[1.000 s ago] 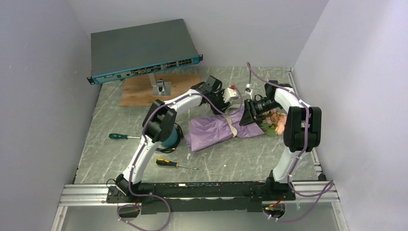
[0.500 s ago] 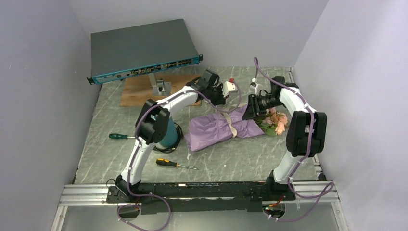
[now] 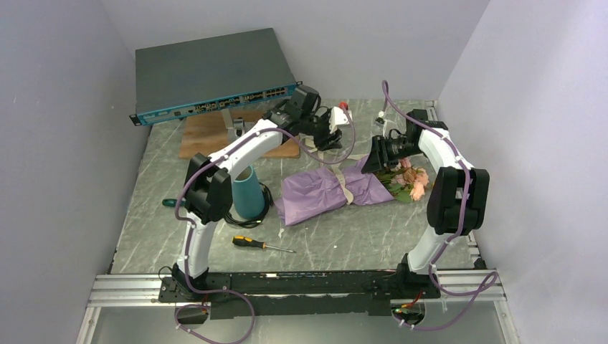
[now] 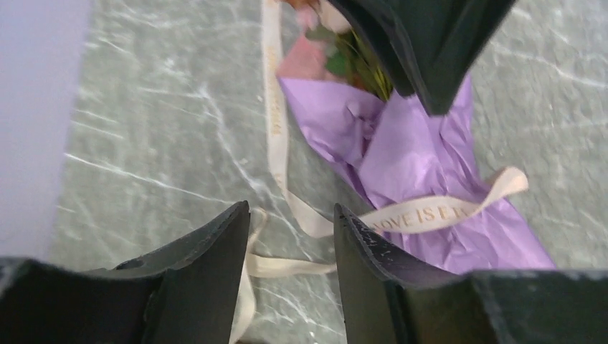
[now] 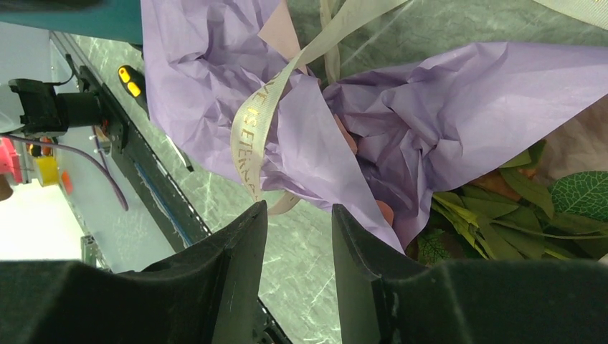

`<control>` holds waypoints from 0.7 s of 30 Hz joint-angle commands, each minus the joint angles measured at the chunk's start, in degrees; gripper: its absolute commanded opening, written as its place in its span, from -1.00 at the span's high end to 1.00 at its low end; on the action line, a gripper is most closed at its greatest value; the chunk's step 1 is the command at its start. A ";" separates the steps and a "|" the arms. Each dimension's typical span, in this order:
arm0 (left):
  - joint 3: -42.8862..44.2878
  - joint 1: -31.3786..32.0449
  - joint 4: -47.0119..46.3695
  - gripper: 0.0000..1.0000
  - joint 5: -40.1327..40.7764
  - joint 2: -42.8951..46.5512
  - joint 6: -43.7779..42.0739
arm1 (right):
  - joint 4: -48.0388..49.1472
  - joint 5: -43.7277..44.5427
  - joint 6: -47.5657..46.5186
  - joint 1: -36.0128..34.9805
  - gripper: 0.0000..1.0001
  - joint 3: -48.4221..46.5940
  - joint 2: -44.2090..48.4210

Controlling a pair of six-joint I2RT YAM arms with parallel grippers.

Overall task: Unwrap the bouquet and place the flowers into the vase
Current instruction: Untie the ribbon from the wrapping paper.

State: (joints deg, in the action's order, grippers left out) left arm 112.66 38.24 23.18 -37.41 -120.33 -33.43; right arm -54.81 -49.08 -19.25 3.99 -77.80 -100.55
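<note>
Left gripper (image 4: pixel 290 215): jaws apart, nothing pinched that I can make out. It hangs above the desk (image 3: pixel 344 236) just behind the bouquet. A cream ribbon (image 4: pixel 423 215) shows through the gap, lying loose below; can't tell if it touches a finger.

Right gripper (image 5: pixel 297 215): jaws apart too, empty, poised over the flower end of the wrap, close to the purple paper (image 5: pixel 444 107).

Bouquet (image 3: pixel 326 190) lies on its side mid-desk, with the flowers (image 3: pixel 410 179) pointing right. The ribbon's knot looks undone. One tail trails off across the marble and one printed band lies slack across the paper. The paper is crumpled but closed around the stems.

Vase (image 3: pixel 246 193), teal, stands upright left of the bouquet and well apart from the blooms, ringed by a black cable coil (image 3: pixel 264 208).

Step in hand, as I read it: getting the ribbon off.

Next: take the loose tail and draw the band clear of the wrap while the other gripper pins the paper. Then open the paper.
</note>
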 commanded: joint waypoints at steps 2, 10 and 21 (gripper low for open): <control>0.84 0.17 12.37 -0.08 -3.97 -3.82 -13.15 | 0.37 -1.11 -0.22 0.16 0.18 -2.62 1.54; 1.21 1.06 17.72 -0.12 -4.19 -7.55 -27.11 | -1.57 -2.25 -1.06 0.14 0.18 -2.52 1.14; 0.84 2.63 13.98 -0.10 -4.80 -12.27 -33.27 | -0.25 -4.41 0.83 -3.02 0.18 0.55 -0.43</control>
State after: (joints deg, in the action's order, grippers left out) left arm 112.73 40.38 39.68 -39.77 -130.72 -63.16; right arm -55.83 -51.35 -18.90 2.66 -78.00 -100.57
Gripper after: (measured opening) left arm 0.535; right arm 0.411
